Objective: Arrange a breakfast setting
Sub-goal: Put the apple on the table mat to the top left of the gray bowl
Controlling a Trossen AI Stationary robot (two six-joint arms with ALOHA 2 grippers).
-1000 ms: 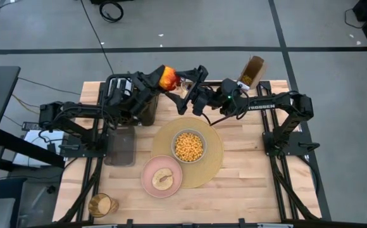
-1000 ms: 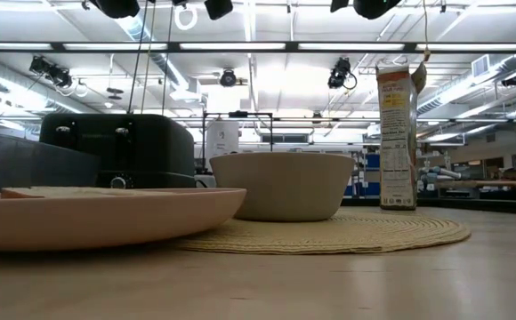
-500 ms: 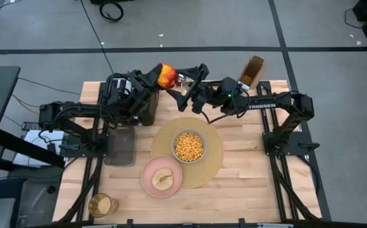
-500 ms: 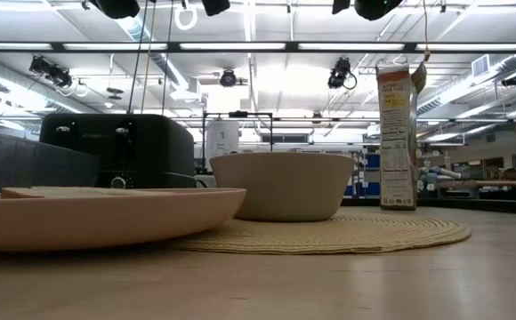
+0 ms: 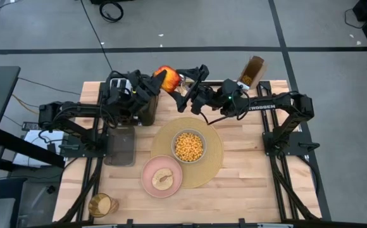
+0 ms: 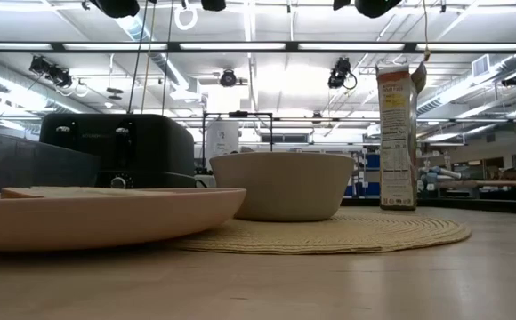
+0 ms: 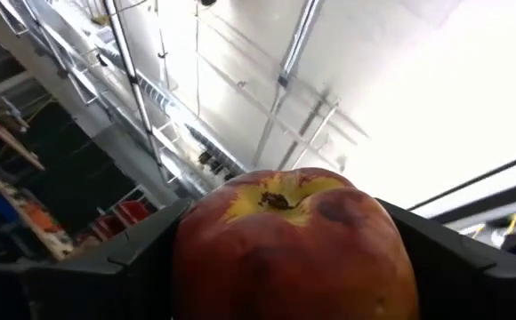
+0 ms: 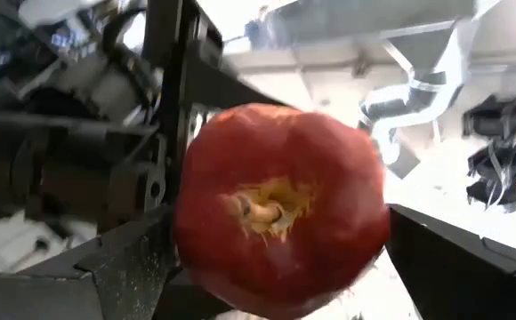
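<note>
Red apple [image 7: 294, 244] w/ yellow top, dark stem, in left pincer [image 5: 158, 80]

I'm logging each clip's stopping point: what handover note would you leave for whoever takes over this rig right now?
Left gripper: shut on the red apple, held in the air over the table's far edge.
Right gripper: open, fingers either side of the apple; contact unclear.
Done: white bowl of cereal sits on the tan placemat; pink plate with toast overlaps the mat's edge.
Left: set the apple down, probably bring the amber glass over from the near left corner. No spoon in view.
</note>
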